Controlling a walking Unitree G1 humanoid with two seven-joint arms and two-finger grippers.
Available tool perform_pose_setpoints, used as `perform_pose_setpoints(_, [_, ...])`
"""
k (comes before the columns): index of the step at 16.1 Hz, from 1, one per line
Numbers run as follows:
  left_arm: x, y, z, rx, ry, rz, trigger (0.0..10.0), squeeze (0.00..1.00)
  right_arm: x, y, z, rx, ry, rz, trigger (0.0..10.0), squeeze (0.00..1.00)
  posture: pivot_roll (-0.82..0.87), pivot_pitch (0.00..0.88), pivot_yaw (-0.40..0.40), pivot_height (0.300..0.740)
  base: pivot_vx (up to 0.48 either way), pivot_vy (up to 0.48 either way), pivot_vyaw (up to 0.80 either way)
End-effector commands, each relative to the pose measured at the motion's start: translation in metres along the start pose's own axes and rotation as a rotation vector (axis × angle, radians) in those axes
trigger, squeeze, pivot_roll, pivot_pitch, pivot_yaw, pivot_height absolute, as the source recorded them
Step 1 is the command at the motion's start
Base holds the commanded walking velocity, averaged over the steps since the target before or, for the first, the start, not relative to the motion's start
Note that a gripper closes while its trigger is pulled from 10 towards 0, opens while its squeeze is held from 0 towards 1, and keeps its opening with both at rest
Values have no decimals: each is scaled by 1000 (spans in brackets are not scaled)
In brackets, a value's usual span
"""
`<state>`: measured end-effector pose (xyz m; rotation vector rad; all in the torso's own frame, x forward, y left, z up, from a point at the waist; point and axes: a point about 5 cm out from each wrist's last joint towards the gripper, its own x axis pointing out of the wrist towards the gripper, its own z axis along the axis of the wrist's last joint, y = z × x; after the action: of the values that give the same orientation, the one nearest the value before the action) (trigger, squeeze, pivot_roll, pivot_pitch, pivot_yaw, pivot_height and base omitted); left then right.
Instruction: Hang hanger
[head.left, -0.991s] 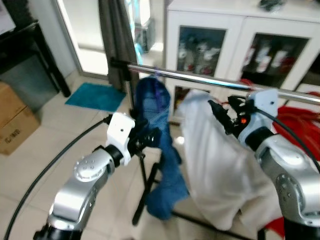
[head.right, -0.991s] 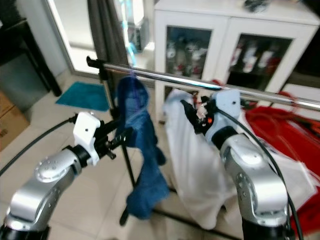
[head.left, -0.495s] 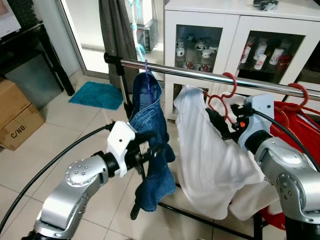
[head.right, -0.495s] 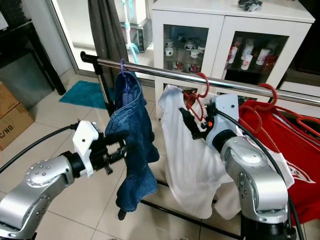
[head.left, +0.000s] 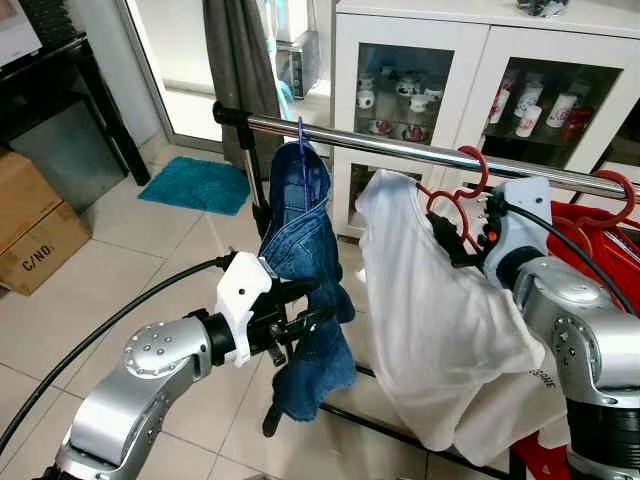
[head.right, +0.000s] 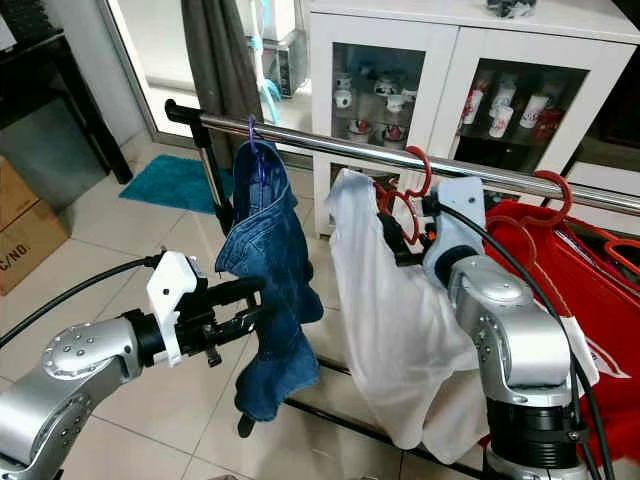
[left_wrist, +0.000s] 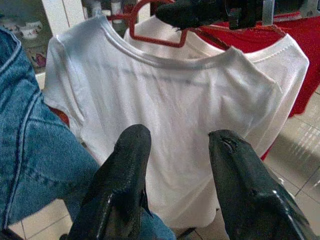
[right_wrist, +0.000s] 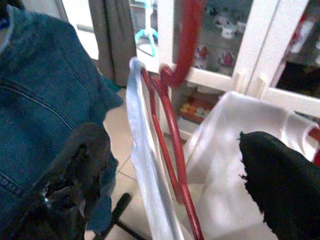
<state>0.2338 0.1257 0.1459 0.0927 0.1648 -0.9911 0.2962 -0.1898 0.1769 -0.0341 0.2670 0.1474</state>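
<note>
Chrome rail (head.left: 420, 151) runs across the scene from 10 o'clock toward 3 o'clock, with a white glass-door cabinet (head.left: 470, 70) behind it. Red hanger (head.left: 462, 190) carrying a white T-shirt (head.left: 440, 320) sits with its hook over the rail, near the middle. The right claw (head.left: 447, 238) is raised just below that hook, at the shirt's neckline; in the right wrist view its black fingers (right_wrist: 75, 170) are spread wide, one on each side of the hanger's red wire, not touching it. At 9 o'clock from the shirt, a blue denim garment (head.left: 305, 270) hangs from a purple hanger (head.left: 300, 140) on the same rail. The left claw (head.left: 305, 305) is held out low, at the lower part of the denim, its two fingers (left_wrist: 122, 185) parted with nothing between them, pointed toward the white shirt. More red hangers and a red garment (head.right: 570, 290) crowd the rail at 3 o'clock. A teal mat (head.left: 195, 185) and a cardboard box (head.left: 35, 235) lie on the tiled floor at 9 o'clock.
</note>
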Motion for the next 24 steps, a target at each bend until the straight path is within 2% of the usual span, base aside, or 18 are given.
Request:
perform_pose_setpoints(1, [0, -3, 1, -3, 3, -21, 10000, 0, 1, -6, 2, 4, 13, -23, 10000, 0, -70, 23, 32, 740, 0, 0, 0])
perform_pose_setpoints(2, [0, -3, 1, -5, 4, -22, 10000, 0, 1, -6, 1, 22, 24, -11, 10000, 0, -74, 29, 34, 740, 0, 0, 0])
perform_pose_setpoints(3, [0, -3, 1, -5, 5, -24, 10000, 0, 2, -6, -1, 42, 39, 5, 9216, 0, -74, 29, 34, 740, 0, 0, 0])
perform_pose_setpoints(4, [0, -3, 1, -5, 5, -27, 10000, 0, 3, -7, -2, 52, 49, 7, 4196, 0, -75, 34, 36, 740, 0, 0, 0])
perform_pose_setpoints(5, [1, -3, 2, -5, 5, -29, 10000, 0, 5, -8, -2, 67, 46, 7, 0, 0, -74, 35, 37, 740, 0, 0, 0])
perform_pose_setpoints(13, [6, -1, 5, 4, 0, -43, 10000, 0, 26, -6, 0, 112, 54, 60, 0, 0, -69, 43, 29, 740, 0, 0, 0])
perform_pose_setpoints(22, [7, -1, 6, 7, 0, -43, 10000, 0, 27, -4, -1, 112, 51, 75, 0, 0, -74, 46, 34, 740, 0, 0, 0])
perform_pose_setpoints(24, [10, 0, 3, 3, 15, -13, 10000, 0, 27, -2, -2, 108, 51, 80, 0, 0, -74, 46, 33, 740, 0, 0, 0])
